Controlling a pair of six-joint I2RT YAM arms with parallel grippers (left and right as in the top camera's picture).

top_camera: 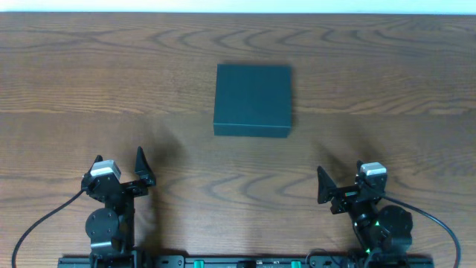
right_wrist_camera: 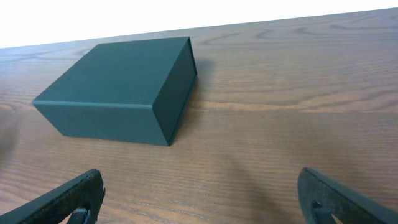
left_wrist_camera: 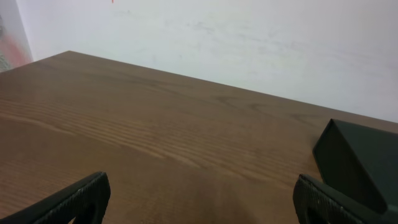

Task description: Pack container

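Jaws spread; container (top_camera: pixel 253 100) whole overhead, clipped at left wrist.

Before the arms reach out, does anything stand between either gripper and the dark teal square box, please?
Nothing visible does: only bare wooden table separates the dark teal square box from the left gripper and right gripper.

**Cropped and Hidden**

The box (left_wrist_camera: pixel 357 158) is cut by the left wrist view's right edge; only one corner shows. Its inside is hidden in every view. The bottom edge crops the left gripper (left_wrist_camera: pixel 202 202) and right gripper (right_wrist_camera: pixel 202 196) in their wrist views.
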